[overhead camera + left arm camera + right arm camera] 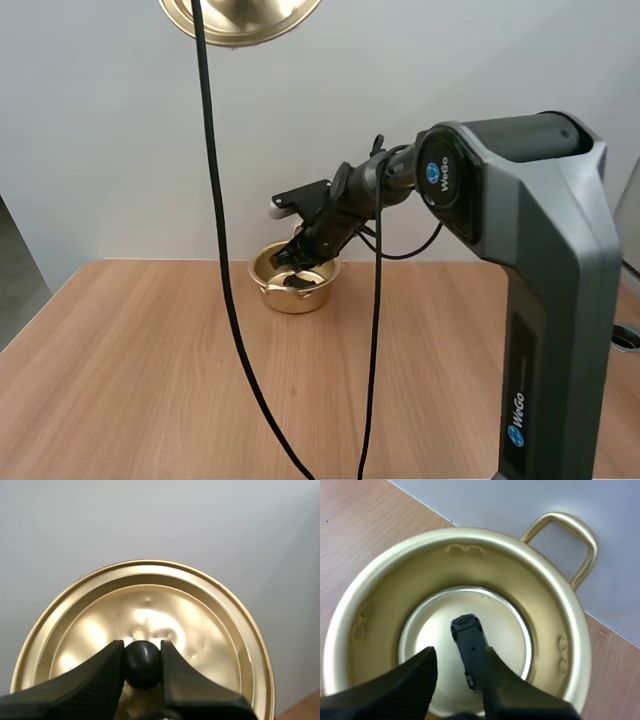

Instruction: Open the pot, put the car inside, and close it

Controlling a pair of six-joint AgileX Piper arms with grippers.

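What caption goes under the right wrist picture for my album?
The right hand open above the gold pot, the small black car inside it.

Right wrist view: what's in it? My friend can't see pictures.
A small black car lies on the bottom of an open gold pot. The right gripper stands open over it; the pot sits on a wooden table.

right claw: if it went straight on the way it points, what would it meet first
Likely the car on the pot floor, between the open fingers of the right claw; depth is unclear.
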